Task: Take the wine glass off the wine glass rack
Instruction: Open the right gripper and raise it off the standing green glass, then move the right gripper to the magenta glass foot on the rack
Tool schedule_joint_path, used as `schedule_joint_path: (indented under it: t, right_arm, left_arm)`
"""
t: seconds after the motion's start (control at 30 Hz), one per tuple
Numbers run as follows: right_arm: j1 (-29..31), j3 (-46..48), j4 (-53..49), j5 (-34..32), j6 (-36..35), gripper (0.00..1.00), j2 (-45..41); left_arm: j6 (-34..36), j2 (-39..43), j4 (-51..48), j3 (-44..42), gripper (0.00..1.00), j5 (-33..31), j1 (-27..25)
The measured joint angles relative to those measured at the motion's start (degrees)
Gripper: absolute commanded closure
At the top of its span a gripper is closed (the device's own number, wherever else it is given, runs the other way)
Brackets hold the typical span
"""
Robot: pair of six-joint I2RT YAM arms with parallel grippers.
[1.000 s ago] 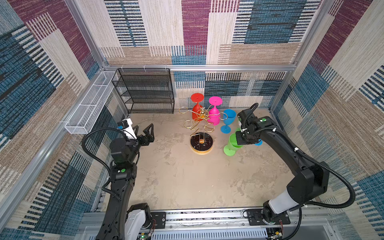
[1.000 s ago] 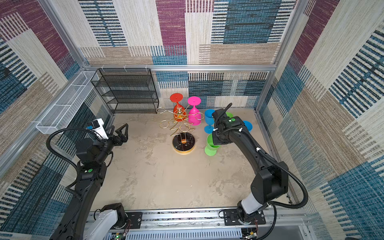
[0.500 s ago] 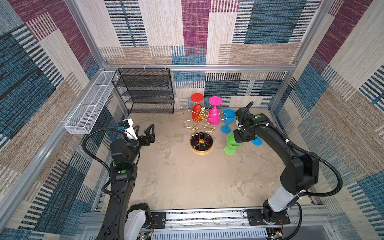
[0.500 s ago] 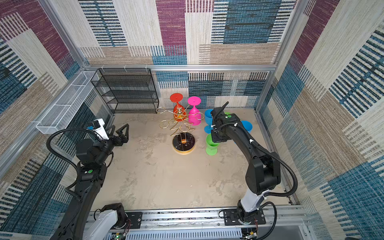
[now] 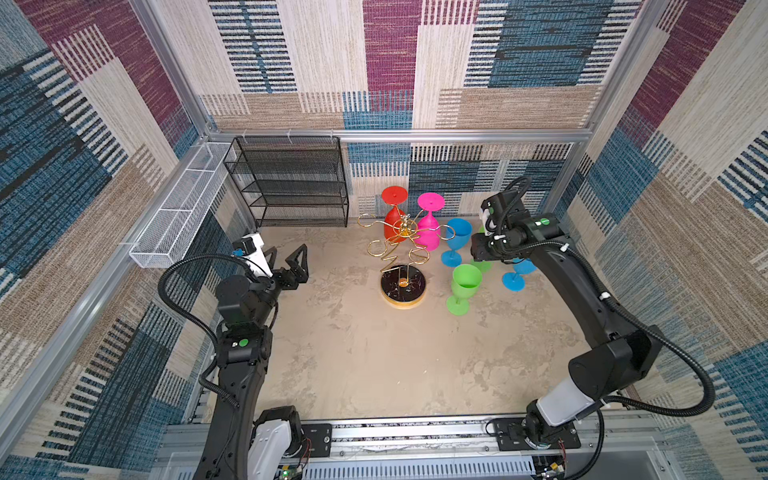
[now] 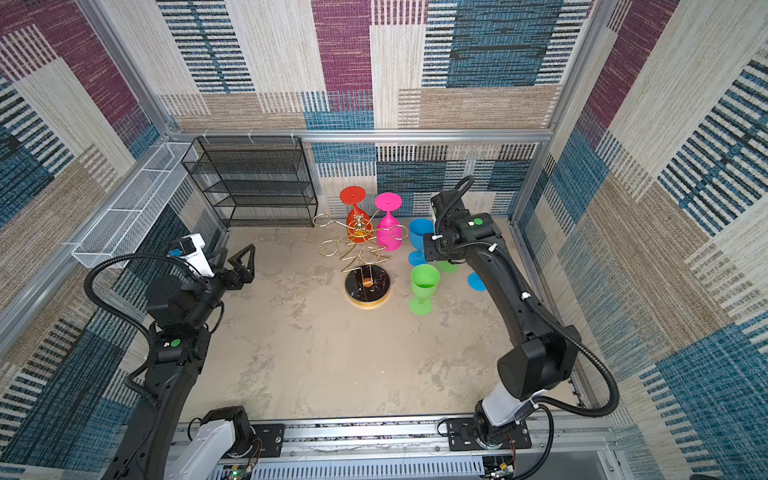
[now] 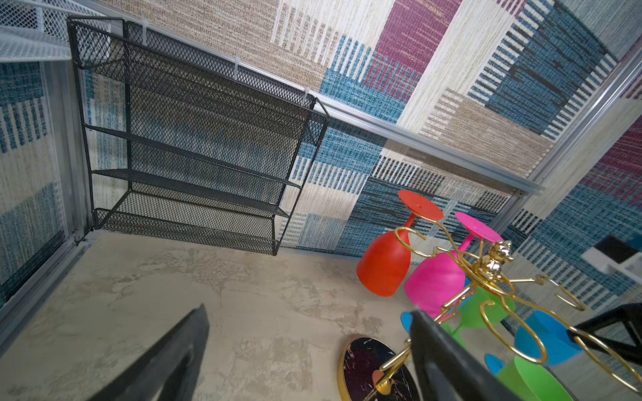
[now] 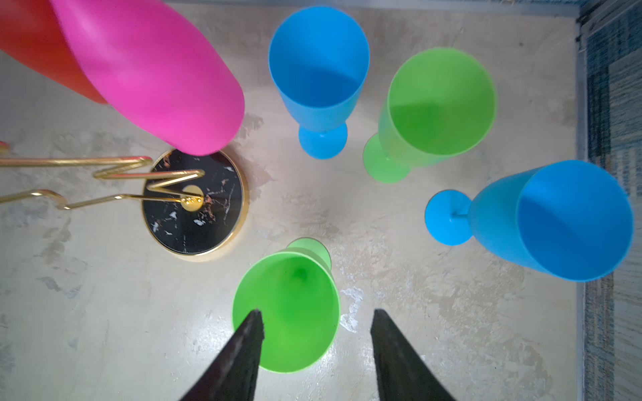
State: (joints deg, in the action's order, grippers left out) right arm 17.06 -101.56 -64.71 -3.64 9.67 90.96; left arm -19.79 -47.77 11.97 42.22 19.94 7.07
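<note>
Note one white mesh basket far to the left of the wine glass rack; one black mesh shelf unit stands behind and to the left of the rack, against the back wall. The left gripper hangs well left of the rack; its jaws are spread wide and hold nothing.

There is one rack, and two glasses hang upside-down on its far side: one red wine glass and one pink wine glass, side by side. Four glasses stand upright on the table to the right of the rack: two blue wine glasses and two green wine glasses.

The right gripper hovers to the right of the rack, above the standing group; its jaws are partly spread and clamp nothing; the nearer green glass stands below them, just right of the rack's base.
</note>
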Motion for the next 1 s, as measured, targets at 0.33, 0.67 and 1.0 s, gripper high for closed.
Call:
schedule_joint_path:
  t: [0.33,0.67,1.0]
  right_arm:
    - [-5.16,7.02,20.28,22.49,6.82,0.40,-8.07]
    - [-7.41,8.50,38.27,37.66,15.78,0.41,-0.50]
    - [-7.45,4.96,42.69,41.92,17.31,0.42,7.63]
  left_arm:
    - [-1.75,5.75,-1.60,3.04,0.08,-0.09,0.00]
    - [-7.78,8.92,-2.51,3.52,0.08,-0.02,0.04]
    - [-10.23,9.66,-2.75,4.22,0.09,1.40,0.04]
